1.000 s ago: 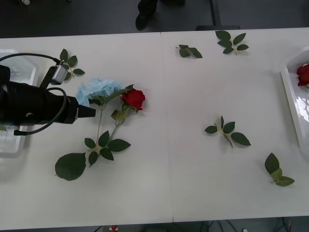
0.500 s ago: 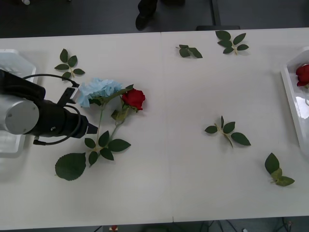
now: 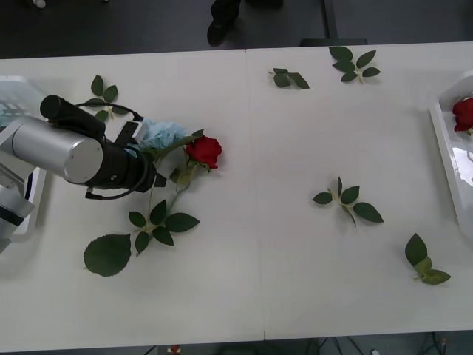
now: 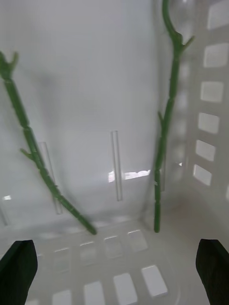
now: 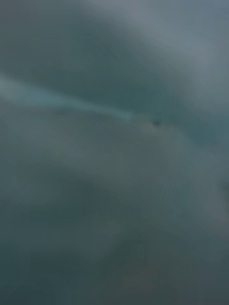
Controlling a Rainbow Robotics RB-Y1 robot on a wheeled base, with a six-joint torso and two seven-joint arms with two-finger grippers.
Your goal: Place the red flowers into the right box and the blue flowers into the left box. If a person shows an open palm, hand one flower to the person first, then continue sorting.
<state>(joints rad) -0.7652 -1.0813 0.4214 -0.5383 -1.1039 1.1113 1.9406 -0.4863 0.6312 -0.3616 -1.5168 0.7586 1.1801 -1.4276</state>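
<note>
- My left hand (image 3: 154, 177) is low over the worktop (image 3: 281, 244), right at the blue flower (image 3: 164, 133) and against the leafy stems beneath it; whether its fingers are apart or together, I cannot tell, as my own wrist covers them.
- The blue flower lies on the left part of the worktop, its pale cluster partly under my left wrist.
- A red flower (image 3: 204, 151) lies just beside the blue one, on its right, touching its leaves; the two stems run down together toward me, ending in a bunch of leaves.
- The left box (image 3: 21, 92) sits at the worktop's left edge, behind my left arm.
- The right box (image 3: 448, 148) sits at the right edge with another red flower (image 3: 465, 114) inside it.
- My right hand (image 4: 114, 267) hangs spread wide over the right box's floor, with two bare green stems (image 4: 164, 124) lying in the box below it.
- Loose leaf sprigs (image 3: 346, 200) are scattered over the middle and right of the worktop.
- My left wrist view is a grey-blue blur; nothing there can be made out.
</note>
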